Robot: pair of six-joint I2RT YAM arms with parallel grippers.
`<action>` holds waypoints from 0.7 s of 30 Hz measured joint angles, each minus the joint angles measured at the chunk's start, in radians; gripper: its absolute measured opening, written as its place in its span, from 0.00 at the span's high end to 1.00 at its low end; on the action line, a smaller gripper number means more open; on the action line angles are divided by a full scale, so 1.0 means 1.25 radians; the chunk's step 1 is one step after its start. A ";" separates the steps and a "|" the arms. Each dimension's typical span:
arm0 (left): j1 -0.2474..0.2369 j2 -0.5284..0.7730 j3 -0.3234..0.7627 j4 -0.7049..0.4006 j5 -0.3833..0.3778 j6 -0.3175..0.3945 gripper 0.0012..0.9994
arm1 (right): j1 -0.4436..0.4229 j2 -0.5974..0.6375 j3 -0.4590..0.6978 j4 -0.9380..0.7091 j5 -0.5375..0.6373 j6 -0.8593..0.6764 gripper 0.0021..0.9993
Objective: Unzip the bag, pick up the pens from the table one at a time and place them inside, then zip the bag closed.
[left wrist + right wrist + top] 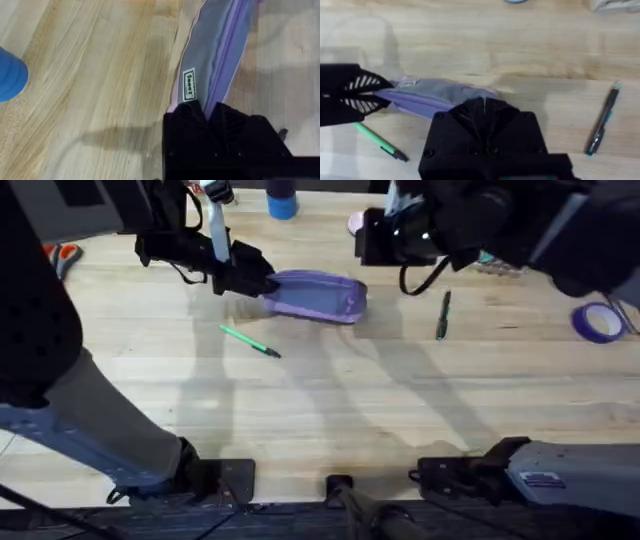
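Wooden table point(330, 410): we have the left gripper point(258, 283) clamped on the bag point(318, 295) end; right gripper point(485, 107) fingers pressed together above the table. Fabric's soft, floppy, so pinch ends.

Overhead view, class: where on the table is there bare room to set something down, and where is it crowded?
Free: the wide strip of table between the green pen and the arm bases, and the patch between bag and dark pen. Crowded: the far edge, around both grippers, the blue bottle and tape roll.
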 joint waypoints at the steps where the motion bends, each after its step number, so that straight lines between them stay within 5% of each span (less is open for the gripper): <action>1: 0.000 0.000 0.000 0.000 0.000 0.000 0.96 | -0.002 -0.006 0.000 0.000 0.005 0.000 0.97; 21: 0.000 0.000 0.000 0.000 0.000 0.000 0.96 | -0.004 -0.015 0.000 0.000 0.006 0.000 0.97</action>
